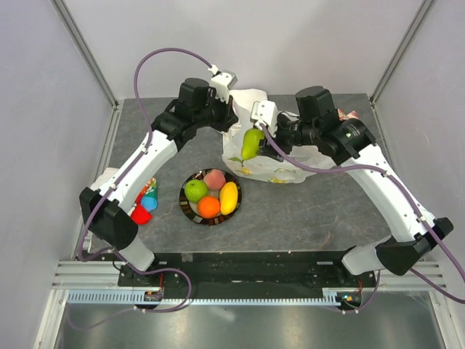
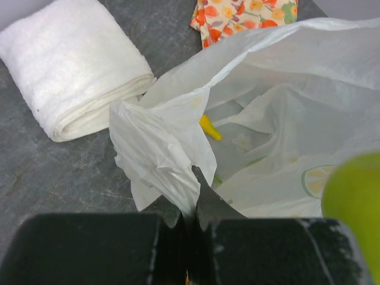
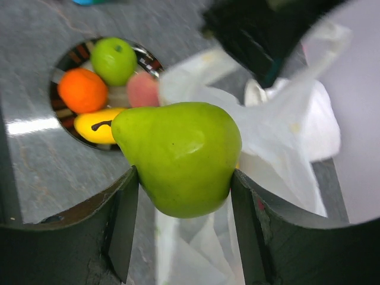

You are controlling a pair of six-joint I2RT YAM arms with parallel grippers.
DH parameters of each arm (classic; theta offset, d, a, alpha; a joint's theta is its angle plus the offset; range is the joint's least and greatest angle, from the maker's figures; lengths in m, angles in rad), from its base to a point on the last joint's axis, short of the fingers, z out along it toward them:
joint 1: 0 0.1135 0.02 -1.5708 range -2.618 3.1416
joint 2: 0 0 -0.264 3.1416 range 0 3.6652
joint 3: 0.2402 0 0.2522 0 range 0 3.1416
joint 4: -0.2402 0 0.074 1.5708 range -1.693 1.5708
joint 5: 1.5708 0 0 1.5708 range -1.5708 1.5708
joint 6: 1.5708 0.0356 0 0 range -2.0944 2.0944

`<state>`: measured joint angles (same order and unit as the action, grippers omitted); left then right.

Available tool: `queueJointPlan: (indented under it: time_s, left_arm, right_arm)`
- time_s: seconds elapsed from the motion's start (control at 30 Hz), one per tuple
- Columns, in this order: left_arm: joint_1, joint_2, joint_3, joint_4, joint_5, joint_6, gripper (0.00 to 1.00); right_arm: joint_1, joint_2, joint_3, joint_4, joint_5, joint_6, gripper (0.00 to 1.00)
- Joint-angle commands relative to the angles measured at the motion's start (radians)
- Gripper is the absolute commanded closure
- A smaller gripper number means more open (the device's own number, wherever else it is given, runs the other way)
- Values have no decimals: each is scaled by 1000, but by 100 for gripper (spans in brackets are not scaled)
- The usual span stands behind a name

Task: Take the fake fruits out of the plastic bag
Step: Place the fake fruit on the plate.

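Observation:
The white plastic bag (image 1: 272, 156) lies at the back middle of the table. My left gripper (image 1: 227, 120) is shut on a bunched edge of the bag (image 2: 172, 160), holding its mouth up. My right gripper (image 1: 256, 145) is shut on a green pear (image 1: 251, 143), held above the bag's left side; the pear (image 3: 178, 155) sits between the fingers (image 3: 122, 225). A yellow banana tip (image 2: 209, 127) shows inside the bag. A plate (image 1: 187, 211) holds a green apple (image 1: 195, 190), an orange (image 1: 209, 207), a yellow fruit (image 1: 228, 198) and a pink round fruit (image 1: 214, 179).
A folded white cloth roll (image 2: 77, 65) lies behind the bag on the left. Orange fruit-patterned fabric (image 2: 243, 15) lies at the back. Red and blue items (image 1: 145, 203) lie left of the plate under my left arm. The table's left rail (image 1: 102, 167) is close.

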<state>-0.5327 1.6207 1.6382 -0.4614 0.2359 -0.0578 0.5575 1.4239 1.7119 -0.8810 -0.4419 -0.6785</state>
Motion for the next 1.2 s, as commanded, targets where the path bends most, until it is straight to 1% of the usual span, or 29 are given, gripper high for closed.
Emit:
queueJointPlan:
  time_s: [0.0,0.17,0.23,0.4,0.5,0.57,0.67,0.97,1.17]
  left_arm:
    - [30,28,86,43,-15,41,98]
    - [59,50,138,41,22,24,98]
    - [68,53,153,41,37,15,98]
    - [79,58,175,43,80,1,98]
    - [79,44,172,41,88,-4,98]
    - [79,38,167,43,92,-1,98]
    - [79,27,160,41,97,1,98]
    - [79,31,160,44,126,-10,98]
    - [79,33,157,44,132,-13,98]
  right_arm:
    - [106,-36,14,57,-73,92,55]
    - [225,-25,-148,195,-92,70,56]
    - [251,0,-198,259,-93,65,56]
    - [295,111,-224,335,-89,68,56]
    - [295,188,-225,382,-43,118,56]
    - [297,219,-232,445,15,152,56]
    - [295,283,-207,471,52,203,56]
    - [294,441,-146,467,103,338,54]
    - [294,460,-138,445,114,382,53]
